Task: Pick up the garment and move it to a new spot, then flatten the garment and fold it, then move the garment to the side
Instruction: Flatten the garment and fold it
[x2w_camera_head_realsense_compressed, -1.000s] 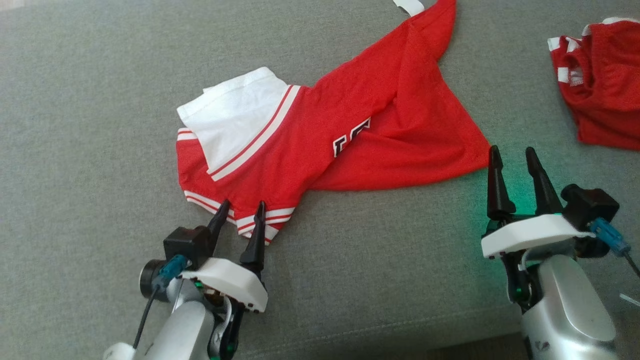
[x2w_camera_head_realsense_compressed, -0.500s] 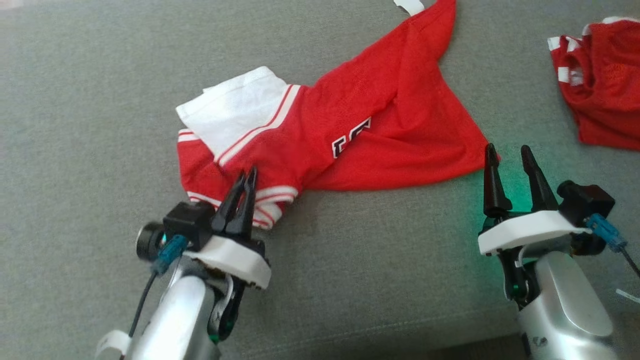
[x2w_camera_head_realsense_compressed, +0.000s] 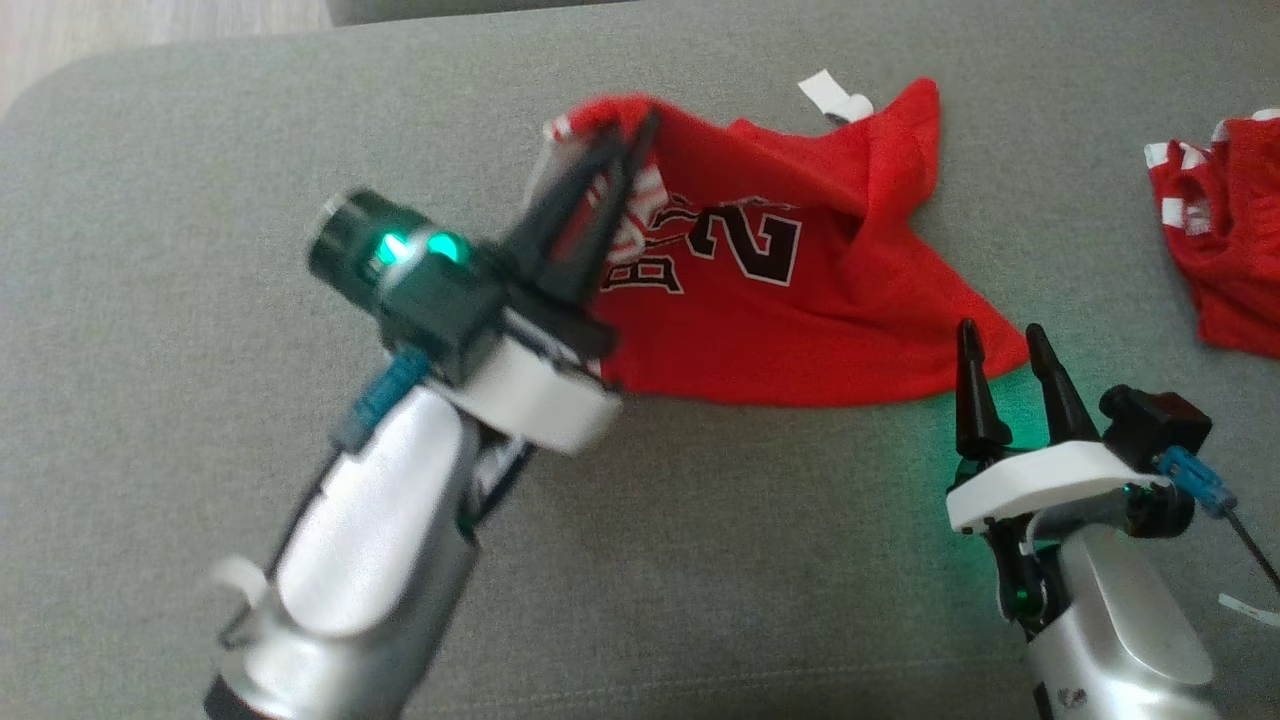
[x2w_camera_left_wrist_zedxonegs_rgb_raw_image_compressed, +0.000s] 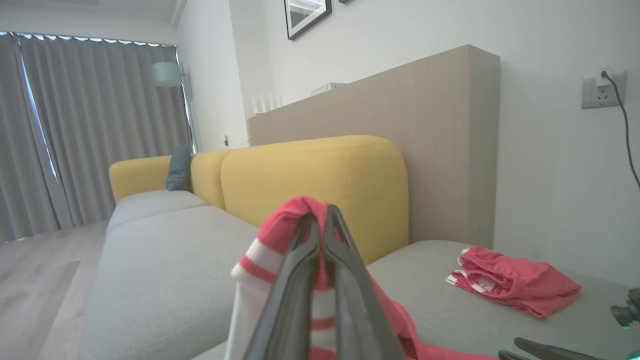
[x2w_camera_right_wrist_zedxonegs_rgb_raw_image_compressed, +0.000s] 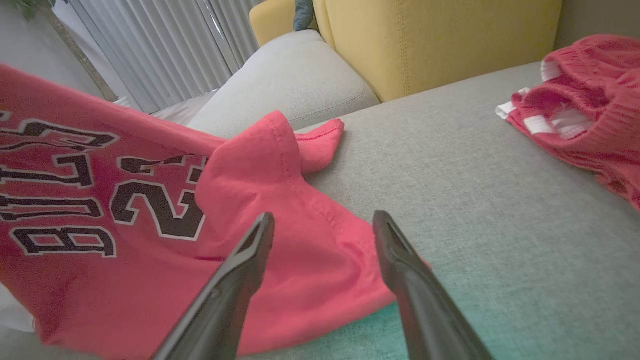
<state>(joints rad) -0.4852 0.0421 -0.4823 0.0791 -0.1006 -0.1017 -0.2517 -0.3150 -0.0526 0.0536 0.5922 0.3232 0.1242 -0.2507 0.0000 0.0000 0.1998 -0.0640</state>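
Note:
The garment (x2w_camera_head_realsense_compressed: 800, 300), a red mesh jersey with black white-outlined lettering, hangs partly lifted over the grey sofa seat (x2w_camera_head_realsense_compressed: 150, 300). My left gripper (x2w_camera_head_realsense_compressed: 630, 135) is shut on its red-and-white striped edge (x2w_camera_left_wrist_zedxonegs_rgb_raw_image_compressed: 280, 260) and holds that edge up in the air. The garment's far end still rests on the seat. Beside the garment's near right corner (x2w_camera_right_wrist_zedxonegs_rgb_raw_image_compressed: 320, 280) my right gripper (x2w_camera_head_realsense_compressed: 1000, 335) stands open, its fingers (x2w_camera_right_wrist_zedxonegs_rgb_raw_image_compressed: 240, 270) just above that corner. Lettering faces the right wrist camera (x2w_camera_right_wrist_zedxonegs_rgb_raw_image_compressed: 75, 200).
A second red garment (x2w_camera_head_realsense_compressed: 1220, 240) lies crumpled at the right of the seat (x2w_camera_left_wrist_zedxonegs_rgb_raw_image_compressed: 510, 280). Yellow back cushions (x2w_camera_left_wrist_zedxonegs_rgb_raw_image_compressed: 320, 185) line the far side. A wooden floor (x2w_camera_head_realsense_compressed: 150, 20) lies beyond the left corner. A seam in the seat runs along the bottom of the head view.
My left gripper has risen and moved forward with the garment's striped edge, lifting and unfolding it so the lettering shows. The right gripper stays open by the corner. The head camera has shifted.

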